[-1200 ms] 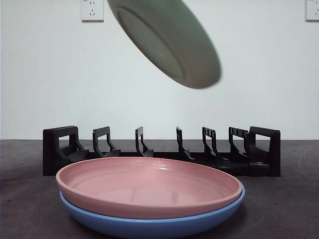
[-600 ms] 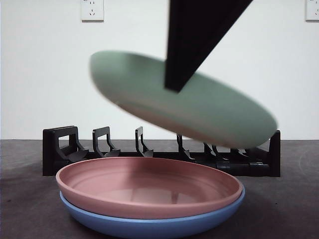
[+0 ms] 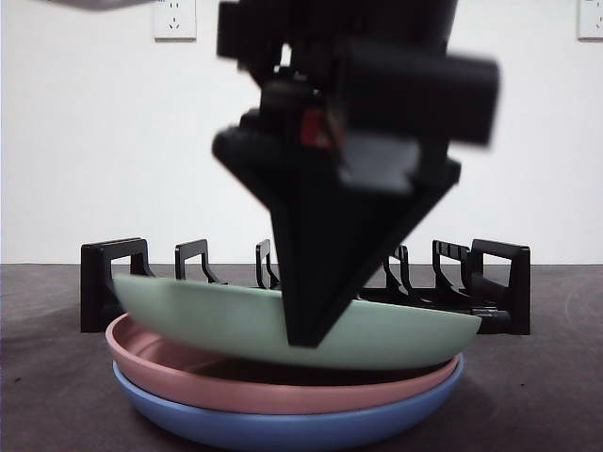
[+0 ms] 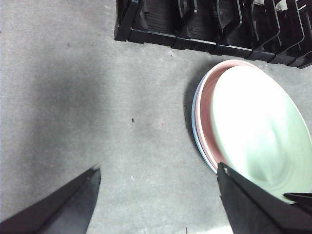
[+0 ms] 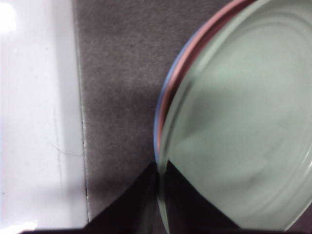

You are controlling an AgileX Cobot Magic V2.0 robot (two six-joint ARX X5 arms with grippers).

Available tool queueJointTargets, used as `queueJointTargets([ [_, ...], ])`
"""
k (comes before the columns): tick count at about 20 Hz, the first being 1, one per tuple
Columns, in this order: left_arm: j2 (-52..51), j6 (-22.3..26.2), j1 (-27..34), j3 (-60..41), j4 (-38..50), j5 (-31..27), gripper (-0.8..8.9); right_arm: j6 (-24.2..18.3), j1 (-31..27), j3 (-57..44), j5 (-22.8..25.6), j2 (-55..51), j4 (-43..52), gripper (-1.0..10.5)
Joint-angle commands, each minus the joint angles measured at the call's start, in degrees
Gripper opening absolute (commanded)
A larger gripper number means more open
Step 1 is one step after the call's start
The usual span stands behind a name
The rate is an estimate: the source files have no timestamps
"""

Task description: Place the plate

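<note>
A black dish rack (image 3: pixel 113 282) stands at the rear of the dark grey surface (image 4: pixel 73 97), its row of upright dividers running across the width, parallel to the white wall (image 3: pixel 85 141). Two white wall sockets are mounted high on that wall: one (image 3: pixel 175 19) toward the left, another (image 3: pixel 591 19) at the far right edge.

The right claw (image 3: pixel 306 334) hangs low in the middle of the front view, its arm a large dark mass coming down from the top edge and narrowing to a point. Its two jaws are pinched together on the rim of the green plate (image 5: pixel 234 122), one on each face of the edge. The left claw (image 4: pixel 156 195) hovers apart over the surface (image 4: pixel 97 97), jaws spread wide and gripping nothing.
</note>
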Motion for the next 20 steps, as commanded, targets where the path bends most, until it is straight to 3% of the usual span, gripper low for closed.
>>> queueJointTargets([
  [1, 0.28, 0.44, -0.07, 0.92, 0.61, -0.33, 3.72, -1.51, 0.57, 0.5, -1.09, 1.53, 0.72, 0.1],
  [6, 0.28, 0.57, -0.07, 0.92, 0.63, -0.33, 3.72, -2.47, 0.59, 0.5, -1.29, 1.68, 0.61, 0.3],
  [10, 0.28, 0.55, -0.07, 0.92, 0.63, -0.33, 3.72, -2.14, 0.68, 0.55, -1.27, 1.66, -0.22, 1.5],
  [14, 0.28, 0.55, -0.07, 0.92, 0.68, -0.31, 3.72, 1.73, 0.68, 2.6, -1.36, 1.46, -2.86, 2.4],
  [17, 0.28, 0.55, -0.09, 0.92, 1.05, -0.33, 3.72, 2.99, 0.13, 3.28, -1.66, -2.69, -2.05, 2.5],
  [20, 0.28, 0.52, -0.07, 0.92, 2.64, -0.33, 3.72, 3.17, -4.09, 2.97, -2.03, -10.49, 1.81, 2.5],
])
